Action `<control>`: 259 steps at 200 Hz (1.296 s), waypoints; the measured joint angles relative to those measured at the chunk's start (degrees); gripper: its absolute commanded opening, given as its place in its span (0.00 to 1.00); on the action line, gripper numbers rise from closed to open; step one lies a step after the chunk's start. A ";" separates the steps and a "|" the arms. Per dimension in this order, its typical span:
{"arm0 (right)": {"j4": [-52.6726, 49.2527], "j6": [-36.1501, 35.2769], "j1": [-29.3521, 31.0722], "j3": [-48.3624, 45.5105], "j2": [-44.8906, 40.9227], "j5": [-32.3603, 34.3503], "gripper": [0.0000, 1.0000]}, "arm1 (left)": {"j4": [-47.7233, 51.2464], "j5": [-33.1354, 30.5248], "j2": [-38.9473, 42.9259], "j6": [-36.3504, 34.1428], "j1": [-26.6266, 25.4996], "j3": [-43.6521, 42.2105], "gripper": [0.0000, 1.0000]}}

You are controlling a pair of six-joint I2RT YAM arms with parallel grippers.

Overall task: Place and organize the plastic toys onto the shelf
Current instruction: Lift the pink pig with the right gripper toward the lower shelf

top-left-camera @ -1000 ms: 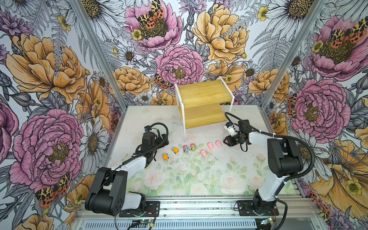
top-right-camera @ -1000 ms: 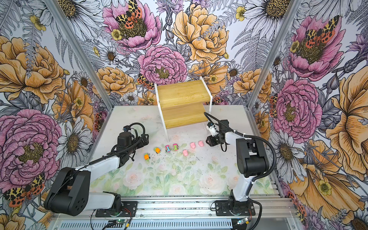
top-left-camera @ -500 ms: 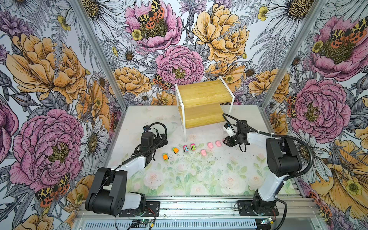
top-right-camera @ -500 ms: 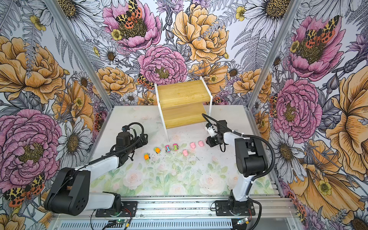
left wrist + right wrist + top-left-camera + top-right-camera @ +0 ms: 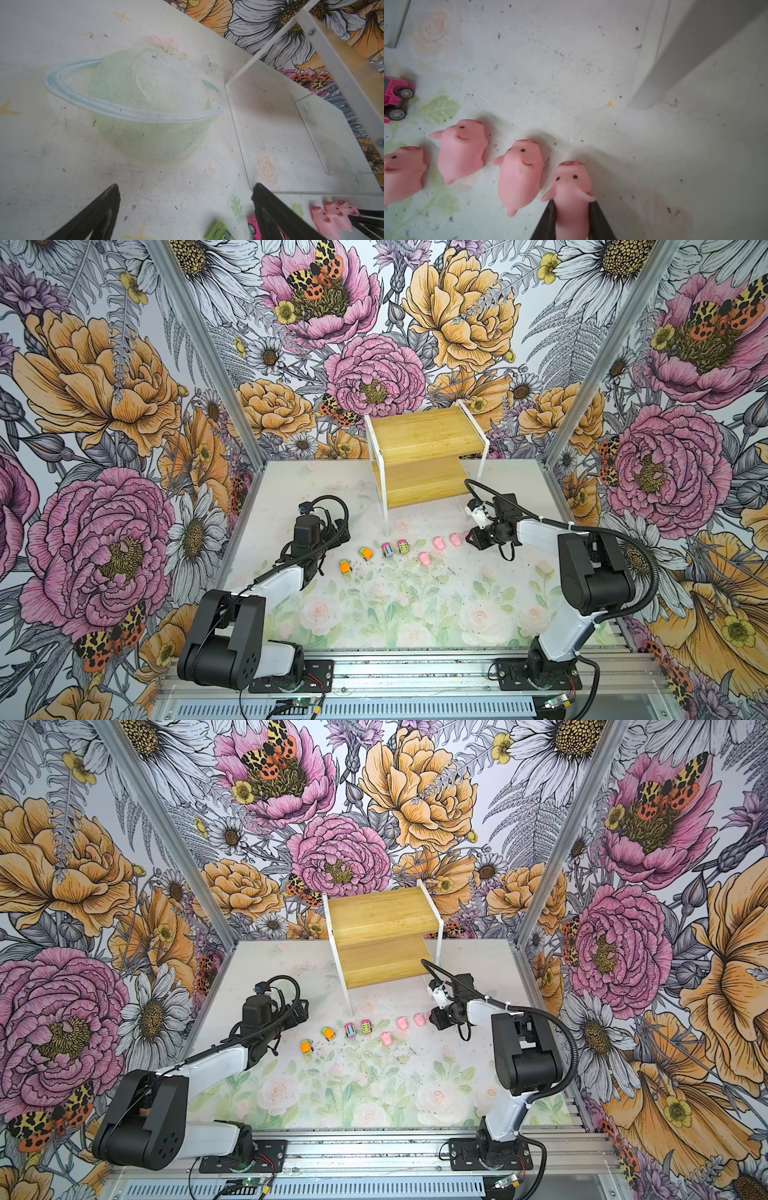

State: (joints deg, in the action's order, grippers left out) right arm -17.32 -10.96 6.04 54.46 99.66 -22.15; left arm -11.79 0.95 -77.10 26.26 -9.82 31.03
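On the bench [image 5: 415, 614], just in front of the shelf [image 5: 428, 448], four cars [image 5: 387, 549] and three pigs [image 5: 438, 542] are laid in a loose row, all apart from its two wooden boards. At the row's right end a fourth pig [image 5: 571, 187] is gripped between the closed right jaws. The left jaws are held wide open over the bench near the cars.

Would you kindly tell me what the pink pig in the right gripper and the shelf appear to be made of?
The pig looks like soft rubber or squishy plastic, matte: smooth rounded skin without glare, held in the right gripper. On the shelf, the boards look like light bamboo or wood, satin, with visible grain; the thin frame is probably white-painted metal.
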 measured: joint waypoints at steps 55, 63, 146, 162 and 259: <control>0.04 3.76 0.57 -2.67 -13.00 -2.32 0.25 | 0.00 0.09 1.31 -0.04 0.37 0.00 0.99; 0.15 4.61 0.83 -2.67 -15.34 -2.75 0.25 | 0.02 0.13 1.36 -0.07 0.39 0.00 0.99; 4.04 14.23 7.91 -2.64 -25.14 -0.07 0.24 | 2.45 1.62 2.38 -2.75 0.85 0.04 0.99; 6.71 15.85 8.98 -2.78 -25.29 1.64 0.25 | 2.89 2.19 2.38 -3.28 1.22 0.11 0.99; 15.08 20.31 9.16 0.87 -19.56 10.08 0.25 | 3.04 3.23 2.38 -4.20 2.34 0.28 0.99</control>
State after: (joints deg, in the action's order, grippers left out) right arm -2.24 9.34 15.20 55.33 80.09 -12.08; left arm -8.75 4.19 -74.72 22.06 -7.49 31.31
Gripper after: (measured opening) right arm 0.252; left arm 0.988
